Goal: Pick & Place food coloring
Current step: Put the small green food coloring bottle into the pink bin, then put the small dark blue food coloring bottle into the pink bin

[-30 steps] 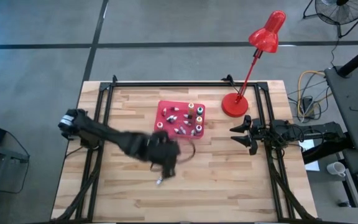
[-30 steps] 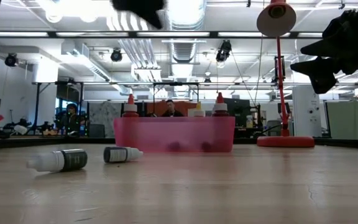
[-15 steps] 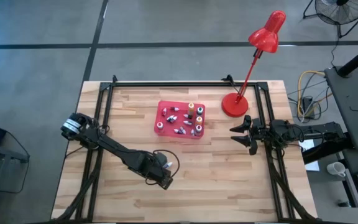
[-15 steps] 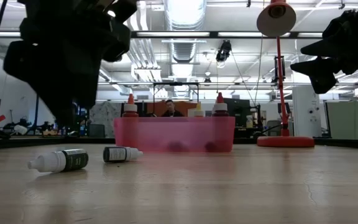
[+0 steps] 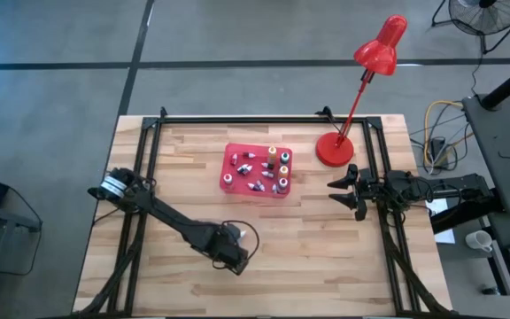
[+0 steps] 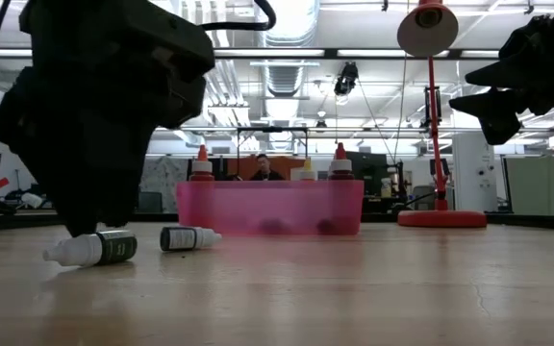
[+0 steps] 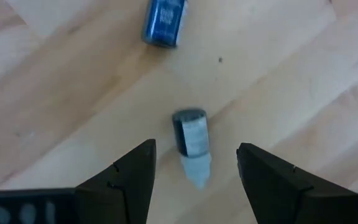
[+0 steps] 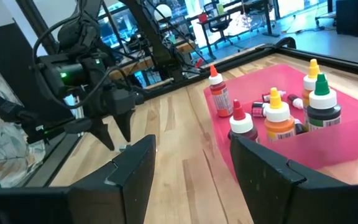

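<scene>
The left gripper [image 5: 235, 262] is seen low over the front part of the wooden table [image 5: 326, 257], its fingers [image 7: 126, 180] held apart on either side of a small vial [image 7: 191, 138] that lies on its side on the wood between them. No contact between fingers and vial can be made out. A 2nd vial [image 7: 165, 22], with a blue label, lies on the table a little beyond the first. In the low view both vials are shown on their sides, one [image 6: 92, 248] right under the gripper and the other [image 6: 188, 237] just beside it, nearer the tray.

Toward the table's middle, the red tray [image 5: 231, 162] holds the rest of the food coloring [image 5: 268, 171]: several upright squeeze bottles with red, orange, yellow and green tips, and small vials lying among them.

Further right, a red desk lamp [image 5: 334, 149] stands near the back edge. The right gripper [image 5: 351, 192] is held above the table's right side, well apart from the tray, with its jaws apart and nothing between them.
</scene>
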`<state>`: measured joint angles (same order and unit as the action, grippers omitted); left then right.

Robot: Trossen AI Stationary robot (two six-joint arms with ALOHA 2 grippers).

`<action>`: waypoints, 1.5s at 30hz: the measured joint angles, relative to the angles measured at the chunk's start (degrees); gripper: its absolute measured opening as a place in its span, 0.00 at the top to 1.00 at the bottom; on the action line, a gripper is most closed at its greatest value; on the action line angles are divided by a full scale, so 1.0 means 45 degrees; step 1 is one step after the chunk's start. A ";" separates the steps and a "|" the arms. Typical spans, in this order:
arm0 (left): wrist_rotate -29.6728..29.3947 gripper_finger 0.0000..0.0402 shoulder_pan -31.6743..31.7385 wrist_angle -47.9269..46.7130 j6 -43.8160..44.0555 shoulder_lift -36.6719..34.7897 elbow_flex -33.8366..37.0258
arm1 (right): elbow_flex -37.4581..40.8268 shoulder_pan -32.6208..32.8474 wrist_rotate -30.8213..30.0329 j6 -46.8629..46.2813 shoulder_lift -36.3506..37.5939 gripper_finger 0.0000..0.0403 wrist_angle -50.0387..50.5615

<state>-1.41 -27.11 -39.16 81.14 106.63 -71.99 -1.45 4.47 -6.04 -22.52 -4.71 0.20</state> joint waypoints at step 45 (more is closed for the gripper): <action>-0.6524 0.43 0.4343 -0.1016 -0.9633 -0.2555 -0.4161 | 0.0000 -0.0005 0.0005 0.0003 0.0009 0.50 -0.0004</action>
<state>-30.77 -7.57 -43.73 37.79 95.13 -90.71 -1.45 4.45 -6.01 -22.51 -4.67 0.19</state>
